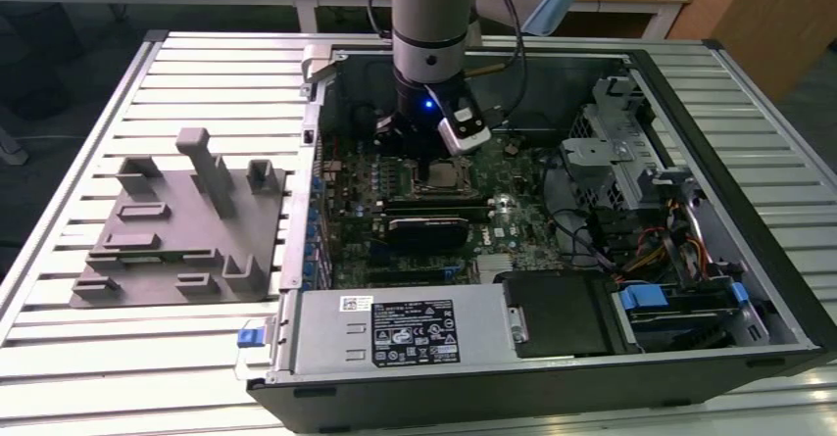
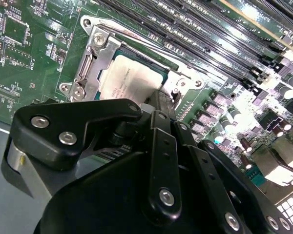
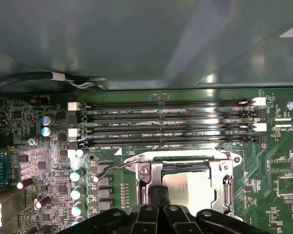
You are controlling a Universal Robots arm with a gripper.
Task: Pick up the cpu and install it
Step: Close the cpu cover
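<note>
The cpu (image 2: pixel 129 78) lies flat in the metal-framed socket (image 2: pixel 90 61) on the green motherboard inside the open computer case; its silver top also shows in the first wrist view (image 3: pixel 193 187) and in the exterior view (image 1: pixel 449 173). My gripper (image 2: pixel 162 100) hangs straight down over the socket. Its fingers (image 3: pixel 158 194) stand together, shut, at one edge of the cpu with nothing between them. Whether they touch the chip I cannot tell. From outside, the gripper (image 1: pixel 422 154) sits low in the case beside the socket.
Several memory slots (image 3: pixel 166 122) run beside the socket. A grey fixture tray (image 1: pixel 183 230) with upright posts lies on the slatted table at the exterior view's left. A black block (image 1: pixel 425 230), the power supply (image 1: pixel 392 328) and cables (image 1: pixel 615 240) crowd the case.
</note>
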